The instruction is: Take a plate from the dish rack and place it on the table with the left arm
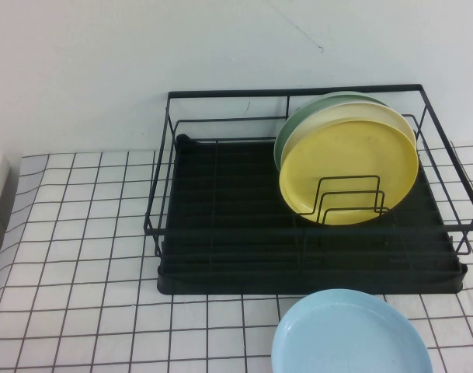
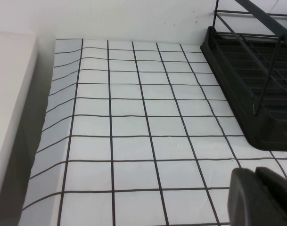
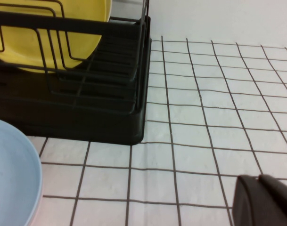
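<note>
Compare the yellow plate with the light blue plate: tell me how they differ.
The yellow plate stands on edge in the dish rack, leaning against other plates; the light blue plate lies flat on the table in front of the rack. The yellow one sits behind wire dividers; the blue one lies in the open. Both are round, plain and shallow-rimmed.

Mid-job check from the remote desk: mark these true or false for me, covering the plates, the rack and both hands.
1. The round yellow plastic plate stands upright in the black wire dish rack. True.
2. The light blue round plate is also in the rack. False: it lies on the white grid-printed table, in front of the rack.
3. The left hand holds the yellow plate. False: it is shut on nothing, above bare table beside the rack.
4. Two more plates, cream-white and green, stand behind the yellow one. True.
5. The right hand is low over the table beside the rack. True.
</note>
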